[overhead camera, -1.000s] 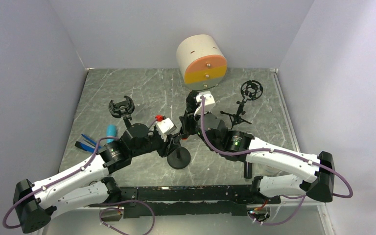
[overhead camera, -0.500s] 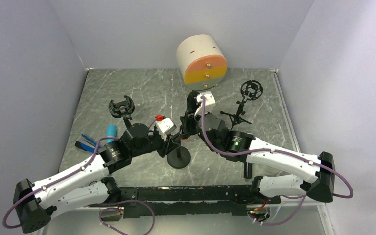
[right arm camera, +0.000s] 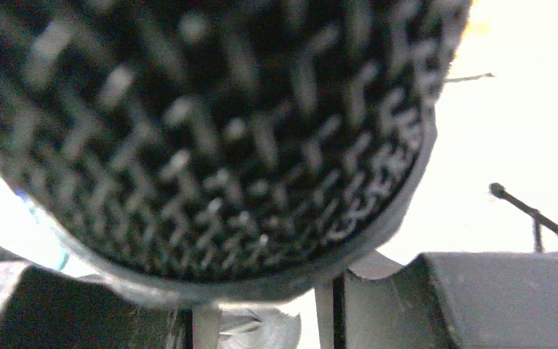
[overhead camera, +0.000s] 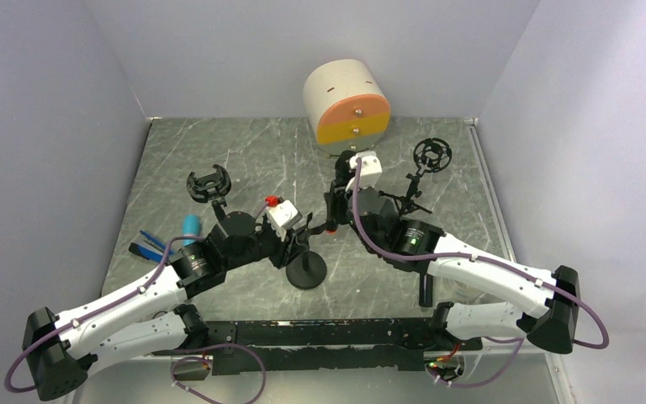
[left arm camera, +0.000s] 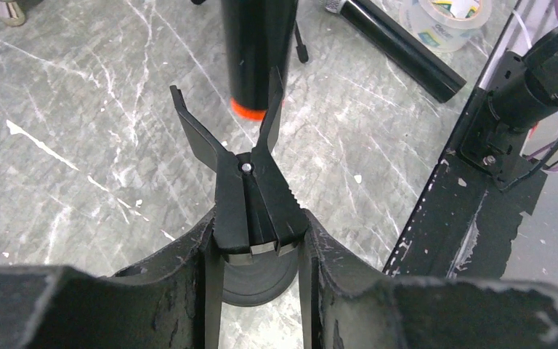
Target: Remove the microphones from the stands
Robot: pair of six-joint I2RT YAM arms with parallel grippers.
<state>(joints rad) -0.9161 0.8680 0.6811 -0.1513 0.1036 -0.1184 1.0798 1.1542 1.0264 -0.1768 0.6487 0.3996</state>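
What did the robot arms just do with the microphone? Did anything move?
The right gripper swung to the right and farther back, pulling the microphone out of the clip on the stand. The clip is empty now. The right gripper kept its hold on the microphone. The left gripper stayed clamped on the stand, which did not move. Everything else stayed put.

Behind left tool [overhead camera: 299, 239] and right tool [overhead camera: 334, 212]: black joints [overhead camera: 235, 232], white shells [overhead camera: 126, 303], looping purple cables [overhead camera: 368, 246]. White camera blocks [overhead camera: 367, 165] just back of each. Matte black, scuffed fingers [left arm camera: 152, 305].
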